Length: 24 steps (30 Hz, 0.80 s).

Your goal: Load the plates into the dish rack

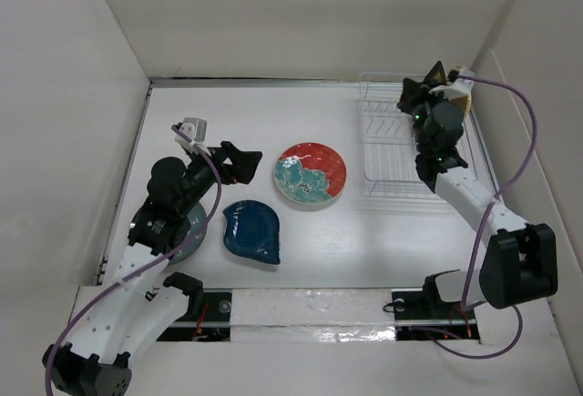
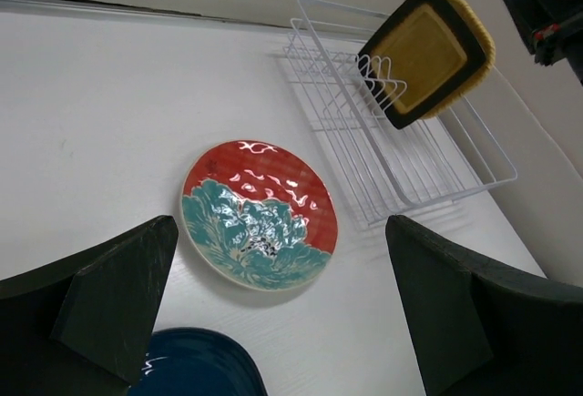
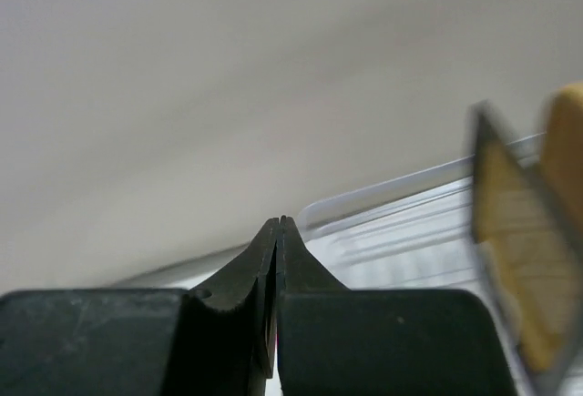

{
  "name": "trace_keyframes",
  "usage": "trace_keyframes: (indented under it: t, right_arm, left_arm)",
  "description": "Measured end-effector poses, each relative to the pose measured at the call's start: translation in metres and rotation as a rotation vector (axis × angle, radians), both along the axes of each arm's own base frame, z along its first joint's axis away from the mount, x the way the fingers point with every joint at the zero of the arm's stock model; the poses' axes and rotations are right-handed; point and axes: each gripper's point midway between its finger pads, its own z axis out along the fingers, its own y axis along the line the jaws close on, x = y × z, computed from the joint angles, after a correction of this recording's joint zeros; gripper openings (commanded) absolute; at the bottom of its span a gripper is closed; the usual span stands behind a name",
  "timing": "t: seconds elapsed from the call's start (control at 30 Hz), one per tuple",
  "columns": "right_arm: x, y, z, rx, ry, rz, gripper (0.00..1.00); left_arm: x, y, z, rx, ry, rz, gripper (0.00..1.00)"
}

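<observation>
The clear dish rack point(image 1: 410, 150) stands at the back right. A square black-rimmed yellow plate point(image 1: 462, 97) stands on edge in its far right end, with the round orange plate point(image 2: 483, 45) right behind it. The red plate with teal flowers point(image 1: 311, 173) lies flat mid-table. The dark blue leaf plate point(image 1: 252, 230) lies in front of it. The teal-grey plate point(image 1: 191, 232) is mostly hidden under my left arm. My left gripper point(image 1: 241, 164) is open and empty, just left of the red plate point(image 2: 260, 214). My right gripper point(image 1: 433, 76) is shut and empty above the rack's far end, beside the standing plates.
White walls close in the table at the back and on both sides. The rack point(image 2: 401, 150) sits close to the right wall. The right wrist view shows the rack's rim point(image 3: 410, 188) and the yellow plate point(image 3: 519, 259) to the right of the shut fingers.
</observation>
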Motion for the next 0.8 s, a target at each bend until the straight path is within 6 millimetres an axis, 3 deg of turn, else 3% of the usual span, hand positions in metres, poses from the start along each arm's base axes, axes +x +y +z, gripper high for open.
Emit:
trace_keyframes:
  t: [0.1, 0.2, 0.23, 0.27, 0.33, 0.4, 0.5, 0.7, 0.8]
  right_arm:
    - [-0.008, 0.067, -0.010, 0.012, 0.033, 0.187, 0.00]
    - [-0.021, 0.134, -0.031, 0.007, 0.095, 0.377, 0.00]
    - [-0.025, 0.154, -0.039, 0.002, 0.118, 0.433, 0.00]
    - [-0.031, 0.177, -0.049, -0.004, 0.144, 0.497, 0.00]
    - [-0.042, 0.218, -0.068, -0.016, 0.202, 0.605, 0.06]
    - [-0.055, 0.251, -0.087, -0.026, 0.253, 0.693, 0.16]
    - [-0.075, 0.287, -0.123, -0.041, 0.344, 0.797, 0.22]
    - [-0.112, 0.313, -0.184, -0.079, 0.526, 0.902, 0.43]
    - [-0.149, 0.336, -0.200, -0.129, 0.592, 0.991, 0.53]
  left_arm:
    - [-0.002, 0.007, 0.009, -0.013, -0.028, 0.034, 0.99]
    - [-0.007, 0.016, 0.027, -0.039, -0.086, 0.075, 0.78]
    - [-0.010, 0.019, 0.034, -0.050, -0.109, 0.087, 0.47]
    - [-0.011, 0.022, 0.038, -0.062, -0.123, 0.098, 0.28]
    - [-0.012, 0.025, 0.044, -0.069, -0.143, 0.114, 0.00]
    - [-0.012, 0.027, 0.047, -0.073, -0.153, 0.125, 0.00]
    - [-0.005, 0.023, 0.038, -0.061, -0.120, 0.114, 0.00]
    - [0.008, 0.007, 0.007, -0.017, -0.021, 0.059, 0.00]
    - [0.008, 0.004, 0.002, -0.004, -0.003, 0.042, 0.00]
